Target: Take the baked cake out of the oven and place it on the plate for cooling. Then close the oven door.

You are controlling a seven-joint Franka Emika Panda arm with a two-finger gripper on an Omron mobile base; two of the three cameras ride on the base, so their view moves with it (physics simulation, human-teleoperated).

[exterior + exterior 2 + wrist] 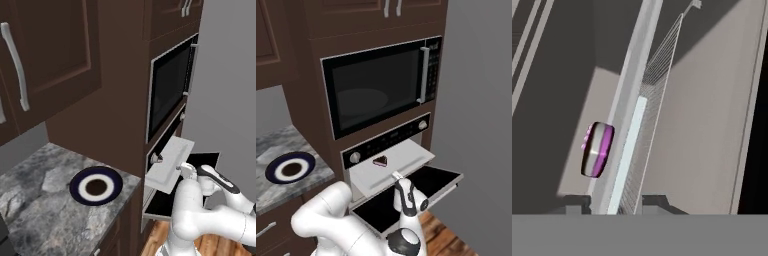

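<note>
The oven (388, 138) sits under a microwave, with its oven door (432, 181) dropped open and flat. A pale tray (406, 159) is slid out over the door. The baked cake (380, 161), a small dark wedge, rests on the tray's back part. My gripper (397, 176) is at the tray's front edge, fingers slightly apart on either side of the lip, so it is open. In the hand view the gripper (616, 202) straddles the tray edge (629, 110), and a small purple-banded lump (597, 150) lies beside it. The plate (80, 176) lies on the counter to the left, holding nothing.
The black-glass microwave (376, 92) is built in above the oven. The grey stone counter (35, 200) runs left of the oven column, beneath dark wood cabinets (55, 55). A grey wall (481, 100) stands to the right of the open door, above wooden floor (441, 235).
</note>
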